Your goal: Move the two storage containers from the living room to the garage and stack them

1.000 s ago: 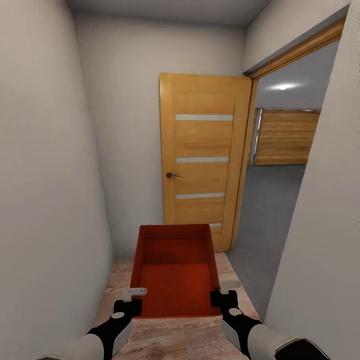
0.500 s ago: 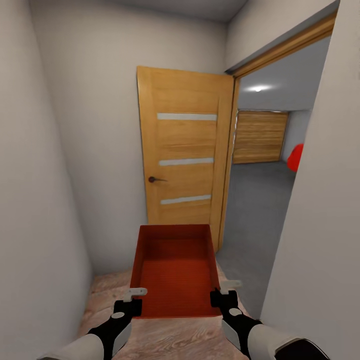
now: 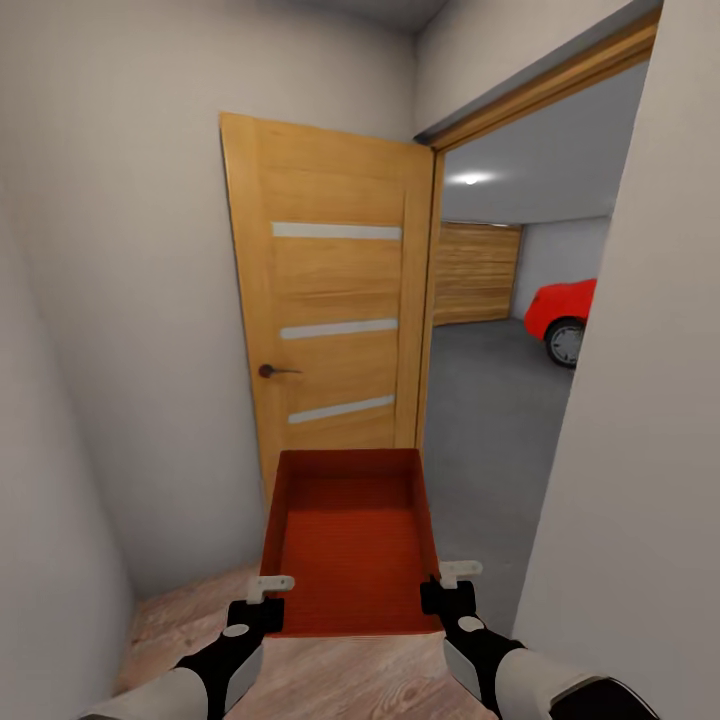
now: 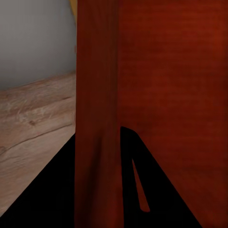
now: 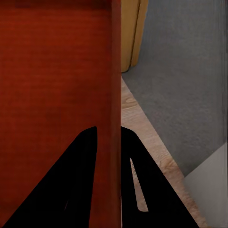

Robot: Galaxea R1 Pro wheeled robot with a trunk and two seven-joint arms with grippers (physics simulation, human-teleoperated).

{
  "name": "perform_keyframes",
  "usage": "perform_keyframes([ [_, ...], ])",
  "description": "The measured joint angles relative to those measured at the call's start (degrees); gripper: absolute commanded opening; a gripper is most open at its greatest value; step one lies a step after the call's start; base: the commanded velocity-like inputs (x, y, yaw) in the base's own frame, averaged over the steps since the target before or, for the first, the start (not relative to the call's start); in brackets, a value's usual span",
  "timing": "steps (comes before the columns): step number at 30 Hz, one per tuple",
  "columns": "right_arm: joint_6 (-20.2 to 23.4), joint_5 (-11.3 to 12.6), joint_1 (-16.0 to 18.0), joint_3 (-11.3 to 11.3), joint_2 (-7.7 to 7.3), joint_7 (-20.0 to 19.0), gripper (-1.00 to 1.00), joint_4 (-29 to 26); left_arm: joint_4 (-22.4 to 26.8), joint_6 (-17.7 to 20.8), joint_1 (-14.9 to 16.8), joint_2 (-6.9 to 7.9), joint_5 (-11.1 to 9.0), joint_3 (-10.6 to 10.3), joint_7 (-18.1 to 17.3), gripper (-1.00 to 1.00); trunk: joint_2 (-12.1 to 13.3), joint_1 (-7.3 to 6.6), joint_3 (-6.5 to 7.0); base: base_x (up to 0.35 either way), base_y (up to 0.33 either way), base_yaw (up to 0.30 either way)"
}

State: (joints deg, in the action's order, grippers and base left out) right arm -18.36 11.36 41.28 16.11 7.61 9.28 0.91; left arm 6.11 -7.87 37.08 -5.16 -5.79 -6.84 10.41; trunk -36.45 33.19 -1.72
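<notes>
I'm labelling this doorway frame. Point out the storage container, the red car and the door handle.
storage container (image 3: pixel 350 550): head view, on its inner bottom.
red car (image 3: pixel 562 306): head view, on its body above the wheel.
door handle (image 3: pixel 274 371): head view, on the lever.

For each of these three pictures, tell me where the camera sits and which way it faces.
Head view: on the robot's head, looking forward and down at the storage container, open wooden door and red car; both arms show.
Left wrist view: along the left gripper, jaws straddling the container's wall.
Right wrist view: along the right gripper, jaws astride the opposite wall, grey garage floor beyond.
All share the container.
</notes>
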Motion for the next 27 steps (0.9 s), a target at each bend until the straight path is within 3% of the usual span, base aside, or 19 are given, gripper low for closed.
perform_keyframes([
  [27, 0.0, -0.01, 0.01, 0.0, 0.0, 0.0, -1.0, 0.01, 0.0, 0.0, 0.0, 0.0, 0.0, 0.01, 0.0, -1.0, 0.0, 0.0, 0.0, 0.312, 0.188, -0.276],
])
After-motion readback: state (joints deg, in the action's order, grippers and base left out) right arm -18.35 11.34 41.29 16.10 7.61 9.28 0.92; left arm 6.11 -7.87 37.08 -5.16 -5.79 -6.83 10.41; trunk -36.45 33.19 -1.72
